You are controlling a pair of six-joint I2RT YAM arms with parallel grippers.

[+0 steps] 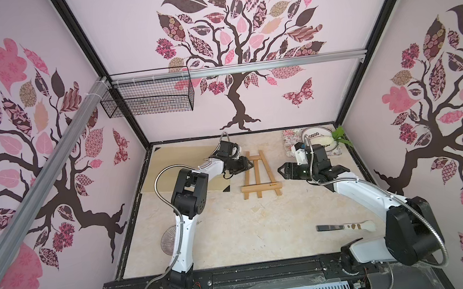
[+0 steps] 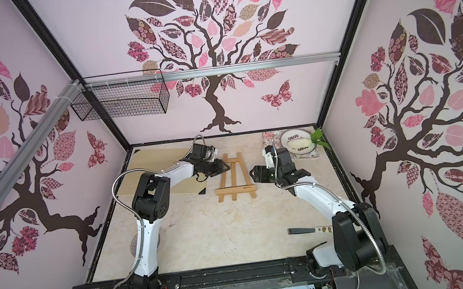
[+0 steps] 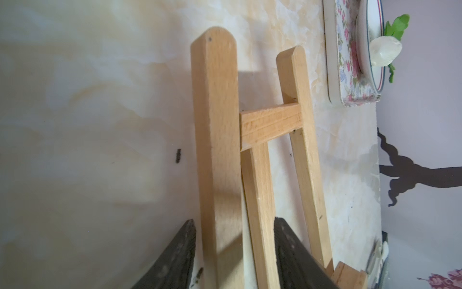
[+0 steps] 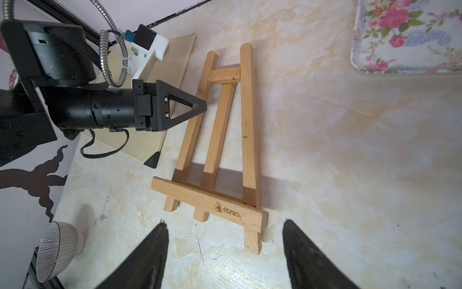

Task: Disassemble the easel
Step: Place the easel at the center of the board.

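In both top views the easel [image 1: 260, 176] [image 2: 235, 178] is lying flat on the marbled bench [image 1: 233, 233] [image 2: 204, 233], its ledge bar toward the robot bases and its narrow top toward the back wall. The left tool [image 1: 251, 164] [image 2: 226, 166] is sitting at the easel's left slat, just below the upper crossbar. The right tool [image 1: 281, 171] [image 2: 252, 173] is hovering just beside the easel's right slat, apart from it. A pale wooden board [image 1: 165, 169] [image 2: 151, 171] with black corners is lying left of the easel. Right of the easel and behind it, a floral tray [image 1: 291, 141] [image 2: 270, 138] is carrying a plate [image 1: 311, 134] [image 2: 288, 136]. A spatula [image 1: 346, 227] [image 2: 309, 230] is lying on the bench nearer the robot than the easel.

In the left wrist view the left tool [image 3: 235, 250] is standing with its jaws parted, one finger [image 3: 175, 260] outside the easel's [image 3: 217, 130] outer slat and the other between the inner slats; small gaps are showing, so no firm grip is visible.

In the right wrist view the right tool [image 4: 225, 252] is standing wide open and empty, just short of the easel's [image 4: 220, 140] ledge bar. The left tool [image 4: 200, 107] is showing its tip at the far slat. A striped bowl [image 4: 57, 252] is standing upright on its foot, well apart from the easel.
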